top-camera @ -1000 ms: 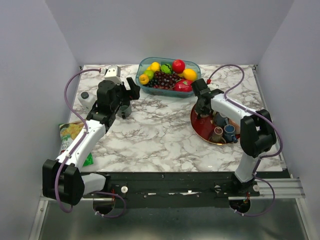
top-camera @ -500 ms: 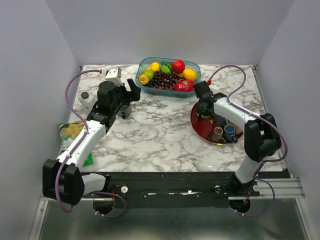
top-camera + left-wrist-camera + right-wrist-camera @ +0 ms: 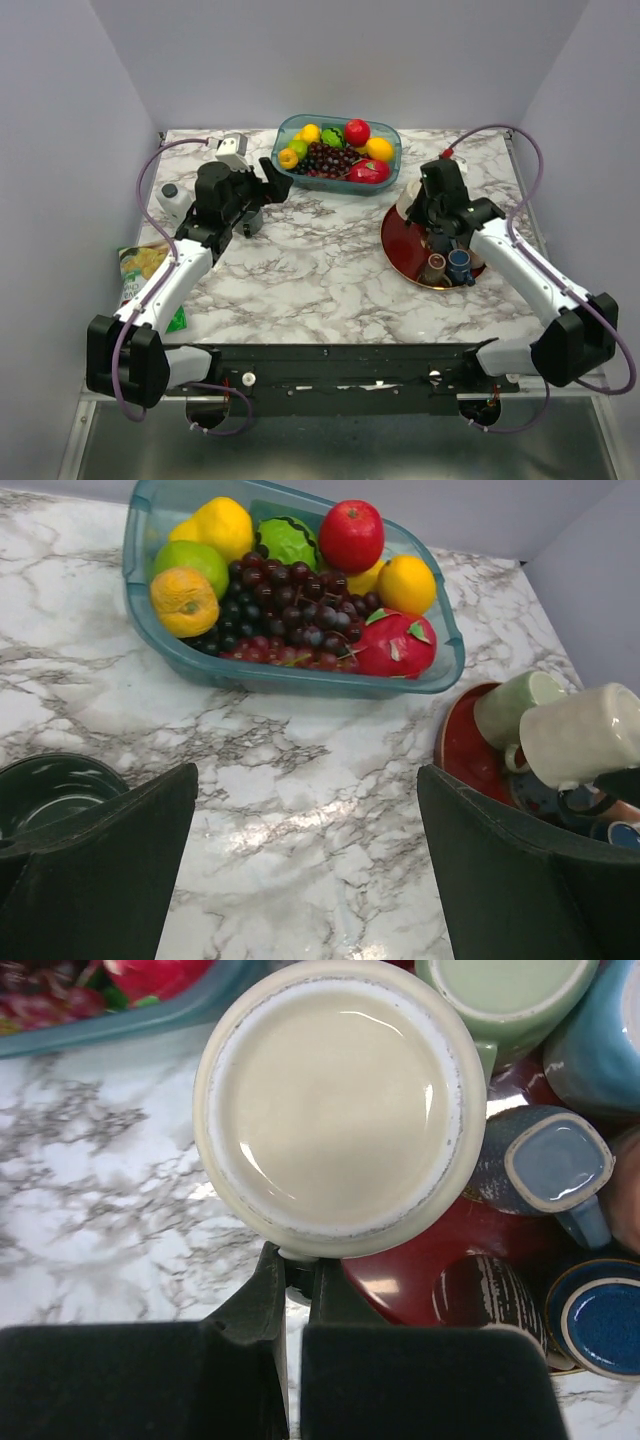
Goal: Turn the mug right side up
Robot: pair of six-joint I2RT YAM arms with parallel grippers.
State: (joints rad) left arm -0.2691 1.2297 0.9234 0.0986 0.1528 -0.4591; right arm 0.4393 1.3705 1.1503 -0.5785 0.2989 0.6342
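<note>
The cream mug (image 3: 340, 1110) hangs over the left rim of the red plate (image 3: 405, 250), with my right gripper (image 3: 300, 1265) shut on its handle. Its flat base faces the right wrist camera. From the left wrist view the mug (image 3: 580, 735) lies tilted on its side in the air above the plate (image 3: 465, 755). From above, a pale edge of the mug (image 3: 404, 206) shows beside the right gripper (image 3: 425, 212). My left gripper (image 3: 305, 820) is open over bare marble at the back left, holding nothing.
A pale green mug (image 3: 515, 705), blue cups and a brown cup (image 3: 433, 268) crowd the red plate. A teal fruit basket (image 3: 140, 570) stands at the back. A dark green mug (image 3: 50, 790) sits by the left gripper. A snack bag (image 3: 140, 270) lies at the left edge.
The right gripper closed on the mug's handle, and the arm swung its elbow out to the right, carrying the mug up off the plate. The left arm hardly moved.
</note>
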